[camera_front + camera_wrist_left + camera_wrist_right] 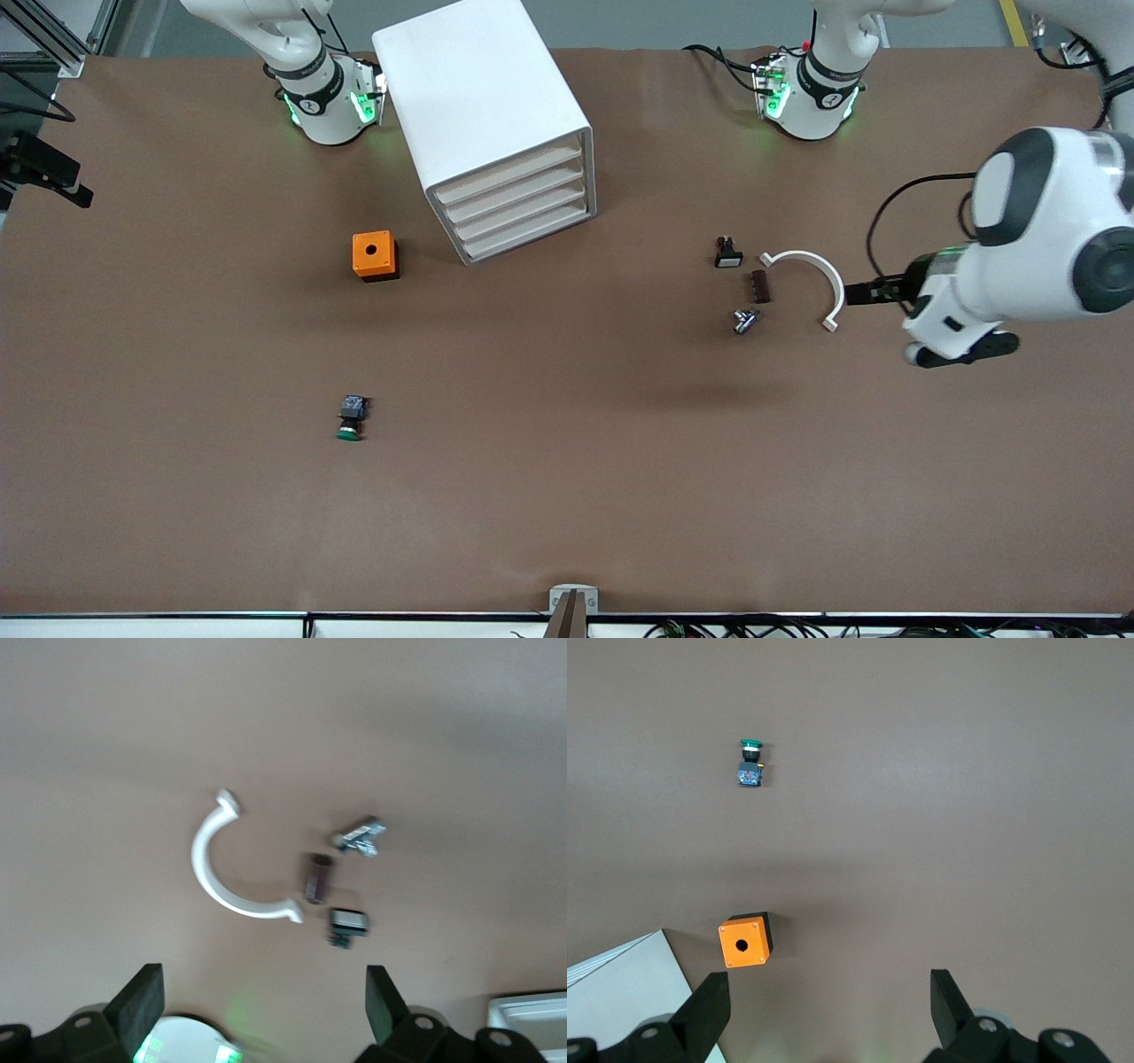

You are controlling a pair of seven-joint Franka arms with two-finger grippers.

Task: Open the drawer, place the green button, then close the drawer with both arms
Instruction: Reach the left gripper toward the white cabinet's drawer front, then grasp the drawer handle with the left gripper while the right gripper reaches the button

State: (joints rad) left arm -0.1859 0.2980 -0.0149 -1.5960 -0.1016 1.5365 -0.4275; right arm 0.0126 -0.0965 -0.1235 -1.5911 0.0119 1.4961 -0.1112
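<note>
The white cabinet (483, 115) stands between the arms' bases, and all four of its drawers are shut. The drawer (524, 213) is third from the top. The button (352, 418), with its green cap, lies on the table nearer the front camera than the orange box. It also shows in the right wrist view (750, 763). My left gripper (261, 1005) is open and empty. In the front view (964, 348) it hangs over the left arm's end of the table. My right gripper (828, 1010) is open and empty, high over the table beside the cabinet (620, 992). It is at the left edge of the front view.
An orange box (375, 255) with a round hole sits beside the cabinet; it also shows in the right wrist view (745, 941). Toward the left arm's end lie a white curved clamp (811, 275), a black part with a white face (728, 254), a brown part (759, 286) and a metal part (746, 320).
</note>
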